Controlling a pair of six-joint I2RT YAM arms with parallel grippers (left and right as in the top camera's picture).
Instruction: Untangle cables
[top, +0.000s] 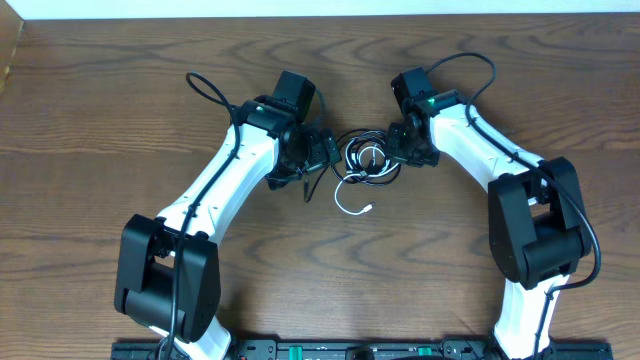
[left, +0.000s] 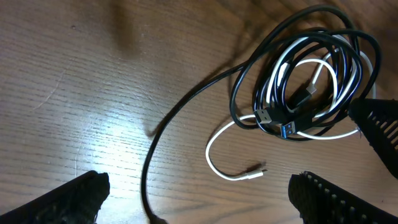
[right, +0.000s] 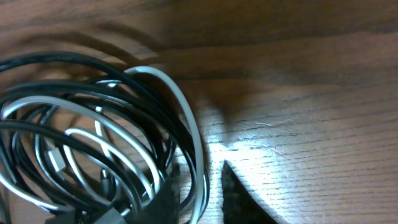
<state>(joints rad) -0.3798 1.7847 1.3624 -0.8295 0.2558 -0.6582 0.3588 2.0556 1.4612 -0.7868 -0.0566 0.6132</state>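
Evidently the untangling has barely begun: the three thin cables (top: 368, 160), one white and two black, lie coiled together on the brown wooden tabletop (top: 100, 120) between the left gripper (top: 324, 151), its fingers (left: 87, 196) spread, and the right gripper (top: 399, 149), at the coil's edge, its grip impossible to tell.

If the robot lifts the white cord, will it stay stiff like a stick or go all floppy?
Probably floppy: the white cord is thin and its loose tail already curves on the table. It looks light, so it should lift easily. But it is coiled in with the black cords, so pulling it would likely drag them along.
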